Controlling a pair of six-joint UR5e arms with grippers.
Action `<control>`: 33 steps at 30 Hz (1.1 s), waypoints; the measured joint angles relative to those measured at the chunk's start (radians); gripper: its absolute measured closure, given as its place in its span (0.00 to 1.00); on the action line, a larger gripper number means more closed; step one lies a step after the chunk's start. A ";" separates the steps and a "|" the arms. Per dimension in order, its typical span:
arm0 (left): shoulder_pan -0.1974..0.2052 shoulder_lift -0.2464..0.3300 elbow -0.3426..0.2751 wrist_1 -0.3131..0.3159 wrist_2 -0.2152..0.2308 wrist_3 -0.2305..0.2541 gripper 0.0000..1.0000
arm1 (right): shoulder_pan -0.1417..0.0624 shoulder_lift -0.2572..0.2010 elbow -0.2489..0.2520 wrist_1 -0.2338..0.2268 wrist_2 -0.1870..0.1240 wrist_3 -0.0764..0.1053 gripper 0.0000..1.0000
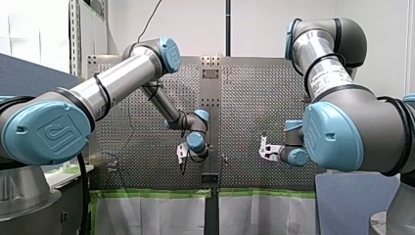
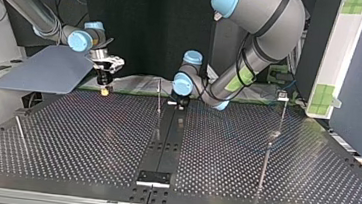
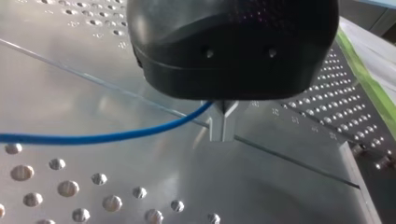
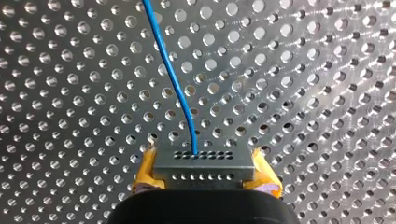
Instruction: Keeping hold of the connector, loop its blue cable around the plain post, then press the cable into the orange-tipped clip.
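Clearly my right end effector is clenched on the grey rectangular multi-hole connector. Its thin blue cable runs straight ahead, reaching my left end effector, which grips the cable.

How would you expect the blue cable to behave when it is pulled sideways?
Probably flexible: the blue cable is thin and curves smoothly away from the connector. Likely somewhat springy rather than limp, since it runs in one gentle arc without kinks. It looks light.
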 joint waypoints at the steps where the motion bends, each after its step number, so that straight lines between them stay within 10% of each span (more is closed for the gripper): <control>1: -0.001 0.000 0.000 0.000 -0.001 0.003 0.97 | 0.000 0.000 0.000 0.001 0.000 0.000 1.00; 5: -0.007 0.001 0.000 0.000 -0.012 0.026 0.66 | -0.001 0.000 -0.001 0.003 0.000 0.000 1.00; 12: -0.018 0.001 -0.001 -0.001 -0.025 0.059 0.69 | -0.001 0.000 -0.001 0.007 0.000 -0.002 1.00; 15: -0.020 0.001 -0.001 -0.001 -0.003 0.062 0.44 | -0.001 0.000 0.000 0.011 0.000 -0.002 1.00; 17: -0.020 0.001 -0.001 -0.001 0.007 0.066 0.02 | -0.001 0.000 0.000 0.013 -0.001 -0.002 1.00; 33: -0.035 0.002 -0.004 -0.109 -0.059 0.186 0.00 | -0.001 0.000 -0.001 0.024 0.000 -0.002 1.00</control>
